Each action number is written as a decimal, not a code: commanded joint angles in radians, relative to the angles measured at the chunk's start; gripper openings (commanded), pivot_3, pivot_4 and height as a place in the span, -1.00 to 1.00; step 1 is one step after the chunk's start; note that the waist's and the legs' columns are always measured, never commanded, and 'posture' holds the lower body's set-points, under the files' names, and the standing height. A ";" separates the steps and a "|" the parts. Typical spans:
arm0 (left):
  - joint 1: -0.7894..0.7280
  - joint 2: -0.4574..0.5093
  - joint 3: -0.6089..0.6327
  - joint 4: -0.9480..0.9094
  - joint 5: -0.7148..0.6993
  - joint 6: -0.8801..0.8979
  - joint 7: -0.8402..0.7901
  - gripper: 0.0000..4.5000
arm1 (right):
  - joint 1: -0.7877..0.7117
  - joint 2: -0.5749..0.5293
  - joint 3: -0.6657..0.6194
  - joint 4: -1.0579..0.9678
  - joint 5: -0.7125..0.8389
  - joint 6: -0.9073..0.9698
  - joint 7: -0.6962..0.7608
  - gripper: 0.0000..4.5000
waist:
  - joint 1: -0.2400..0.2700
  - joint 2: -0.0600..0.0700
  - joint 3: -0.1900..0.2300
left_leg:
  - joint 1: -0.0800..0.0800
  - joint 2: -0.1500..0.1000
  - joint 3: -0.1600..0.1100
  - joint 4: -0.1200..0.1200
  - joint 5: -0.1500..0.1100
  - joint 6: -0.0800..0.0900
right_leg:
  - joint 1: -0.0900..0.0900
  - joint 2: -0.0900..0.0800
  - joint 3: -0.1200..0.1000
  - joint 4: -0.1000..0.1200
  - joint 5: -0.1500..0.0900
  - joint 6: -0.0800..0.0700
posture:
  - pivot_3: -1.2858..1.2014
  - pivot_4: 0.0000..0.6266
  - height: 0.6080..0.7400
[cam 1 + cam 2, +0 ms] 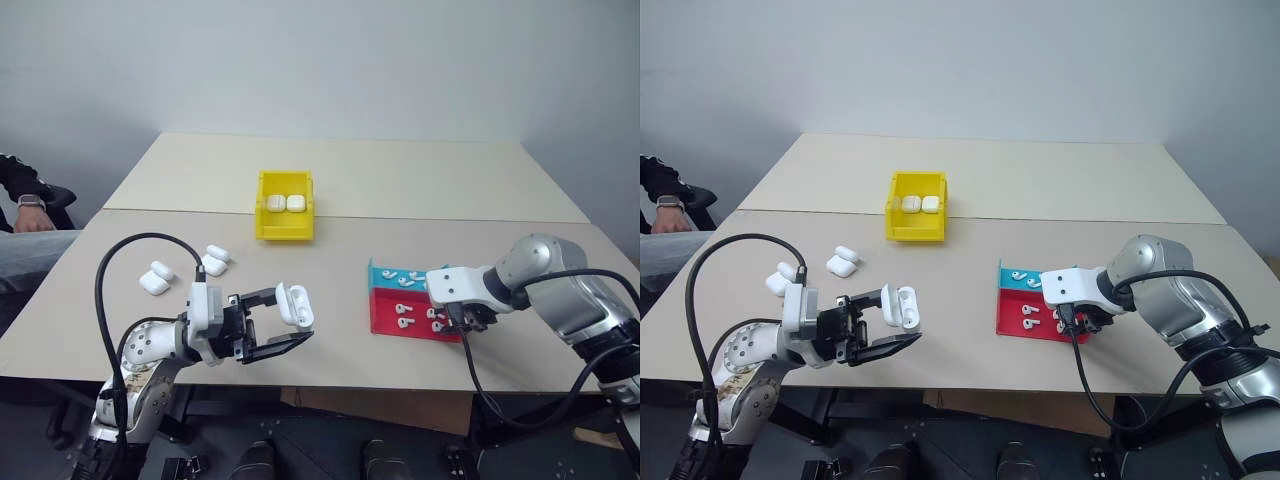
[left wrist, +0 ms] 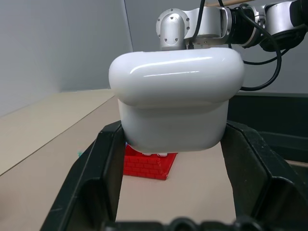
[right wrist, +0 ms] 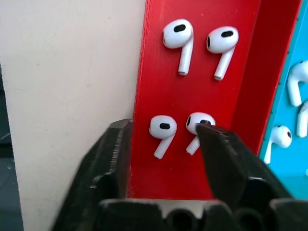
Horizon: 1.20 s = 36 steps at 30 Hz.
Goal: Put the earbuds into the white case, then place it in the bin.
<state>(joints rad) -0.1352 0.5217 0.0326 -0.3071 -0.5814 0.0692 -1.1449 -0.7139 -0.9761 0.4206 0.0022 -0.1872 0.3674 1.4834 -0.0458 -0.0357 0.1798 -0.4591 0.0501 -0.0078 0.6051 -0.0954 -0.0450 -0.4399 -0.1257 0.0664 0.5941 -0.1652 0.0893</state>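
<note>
The glossy white hinged case [image 1: 294,304] is clamped in the left gripper [image 1: 275,318] (lid raised, presumably for loading); the right gripper [image 3: 163,139], fingers apart, straddles a tiny white stemmed earbud [image 3: 161,134] on the flat red-and-teal tray [image 3: 159,86].

We see a pale beige tabletop [image 1: 400,180], made of two slabs joined along a seam. On it sit a yellow bin [image 1: 285,218] near the middle, a red-and-teal tray [image 1: 385,310] of earbuds toward the right front edge, and two loose white cases [image 1: 185,268] on the left.
</note>
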 commanded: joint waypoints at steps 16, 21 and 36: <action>0.025 0.045 -0.008 -0.088 -0.002 0.054 0.053 0.21 | 0.009 0.014 -0.003 0.049 -0.048 -0.058 -0.040 -0.25 | -0.002 0.000 0.000 | 0.000 0.000 0.000 0.000 0.000 0.000 | -0.001 0.000 0.000 -0.001 0.000 0.000 | 0.03 -0.52 1.00; 0.029 0.045 -0.007 -0.091 0.001 0.053 0.057 0.21 | 0.010 0.022 -0.004 0.061 -0.052 -0.067 -0.039 -0.25 | -0.001 0.000 0.000 | 0.000 0.000 0.000 0.000 0.000 0.000 | -0.001 0.000 0.000 -0.001 0.000 0.000 | 0.03 -0.52 1.00; 0.038 0.045 -0.012 -0.092 0.018 0.053 0.078 0.21 | 0.020 0.040 0.002 0.091 -0.076 -0.095 -0.051 -0.25 | -0.002 0.000 0.000 | 0.000 0.000 0.000 0.000 0.000 0.000 | -0.001 0.000 0.000 -0.001 0.000 0.000 | 0.03 -0.52 1.00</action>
<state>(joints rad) -0.0996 0.5624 0.0189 -0.3625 -0.5549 0.1336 -1.0701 -0.6909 -0.9345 0.4288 0.0940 -0.2544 0.2900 1.4330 -0.0480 -0.0358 0.1799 -0.4594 0.0502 -0.0078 0.6051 -0.0955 -0.0451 -0.4405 -0.1258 0.0663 0.5928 -0.1653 0.0892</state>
